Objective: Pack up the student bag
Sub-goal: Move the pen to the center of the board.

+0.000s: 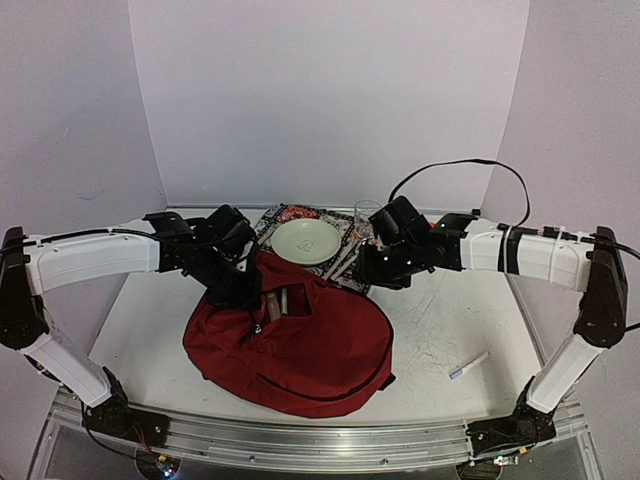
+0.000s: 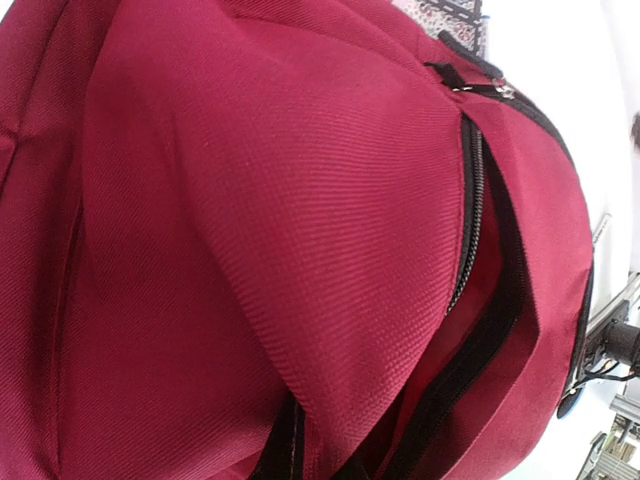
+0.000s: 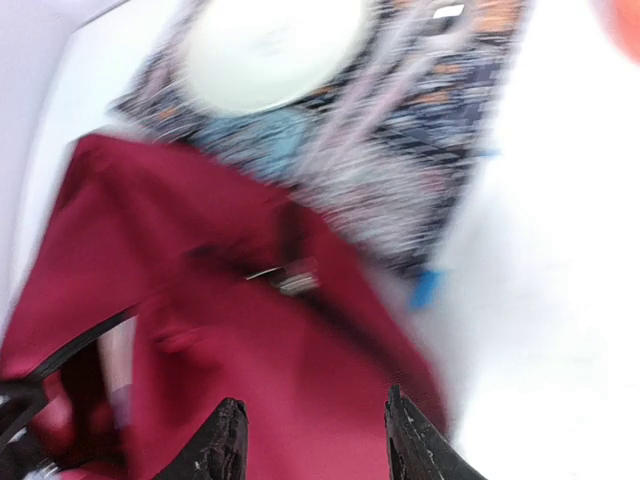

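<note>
Left gripper pinches bag rim: you hold mouth wide. Right gripper open, empty: fetch pen slowly.

The student bag is showing deep red all over, its zipper running black along the opening. A plate is gleaming pale green on a mat that seems, through the blur, to be carrying a dark, orange and blue print. The table is looking white.
</note>
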{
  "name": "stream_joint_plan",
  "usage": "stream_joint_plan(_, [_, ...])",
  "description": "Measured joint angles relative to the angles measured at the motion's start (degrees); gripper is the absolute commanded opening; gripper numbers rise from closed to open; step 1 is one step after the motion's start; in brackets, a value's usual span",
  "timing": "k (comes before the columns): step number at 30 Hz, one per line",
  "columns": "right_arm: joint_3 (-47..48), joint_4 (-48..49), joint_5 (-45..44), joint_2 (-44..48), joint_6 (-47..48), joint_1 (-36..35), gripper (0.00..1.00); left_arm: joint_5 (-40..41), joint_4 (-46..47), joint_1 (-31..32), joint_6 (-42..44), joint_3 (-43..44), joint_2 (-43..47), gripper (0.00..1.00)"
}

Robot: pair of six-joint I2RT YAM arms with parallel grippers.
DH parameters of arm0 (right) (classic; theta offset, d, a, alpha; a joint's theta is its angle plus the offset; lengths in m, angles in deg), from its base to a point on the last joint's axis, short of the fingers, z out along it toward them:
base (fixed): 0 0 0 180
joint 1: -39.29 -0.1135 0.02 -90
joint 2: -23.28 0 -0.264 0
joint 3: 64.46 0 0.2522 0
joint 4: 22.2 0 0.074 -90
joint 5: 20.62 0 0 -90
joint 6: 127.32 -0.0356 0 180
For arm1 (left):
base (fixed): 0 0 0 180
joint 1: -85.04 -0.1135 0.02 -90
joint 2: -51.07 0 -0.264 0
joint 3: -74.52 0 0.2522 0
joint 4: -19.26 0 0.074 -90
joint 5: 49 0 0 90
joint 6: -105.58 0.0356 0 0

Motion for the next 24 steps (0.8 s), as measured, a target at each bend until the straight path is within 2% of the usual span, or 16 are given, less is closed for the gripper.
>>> stream_joint_plan(6, [-0.2, -4.2, -6.7, -1.7, 1.2, 5.2, 0.5, 1.2, -1.4, 0.0, 0.1, -0.5, 0.9, 0.0])
stream_joint_plan(10, [2.0, -5.9, -9.5, -7.6, 1.4, 6.7, 0.5, 3.2, -3.3, -0.3, 1.1, -0.6, 1.6, 0.0])
stream_joint_plan(17, [8.2, -7.1, -10.4, -18.6, 1.7, 7.3, 0.5, 6.6, -7.3, -2.1, 2.8, -0.5, 2.9, 0.0])
stream_joint_plan(24, [14.2, -6.9, -9.6, -24.9, 2.2, 7.3, 0.49, 8.3, -9.7, -3.1, 3.1, -0.5, 3.9, 0.0])
